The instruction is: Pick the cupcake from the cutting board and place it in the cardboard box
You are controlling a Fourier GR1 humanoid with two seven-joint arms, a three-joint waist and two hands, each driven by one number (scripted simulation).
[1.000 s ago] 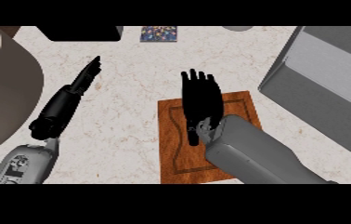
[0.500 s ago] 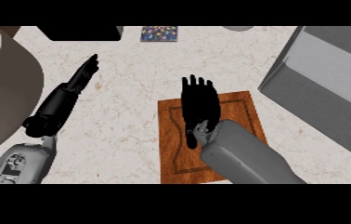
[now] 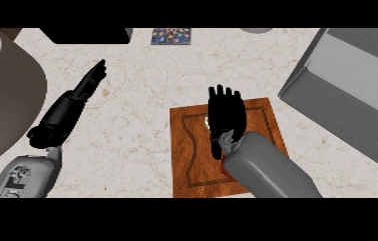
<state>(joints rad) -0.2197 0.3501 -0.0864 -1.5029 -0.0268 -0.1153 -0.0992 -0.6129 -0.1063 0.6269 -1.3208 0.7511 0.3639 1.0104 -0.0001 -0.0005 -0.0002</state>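
The right hand lies flat with straight fingers over the wooden cutting board, hiding most of the cupcake. The left hand rests open at the left. The grey cardboard box stands right of the board.

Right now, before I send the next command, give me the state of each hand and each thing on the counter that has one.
Right hand: open, fingers straight, stretched over the cutting board.
Left hand: open, fingers straight, resting over the counter at the left.
Cutting board: flat on the counter, partly covered by the right arm.
Cupcake: mostly hidden under the right hand.
Cardboard box: at the right edge; open or shut cannot be told.
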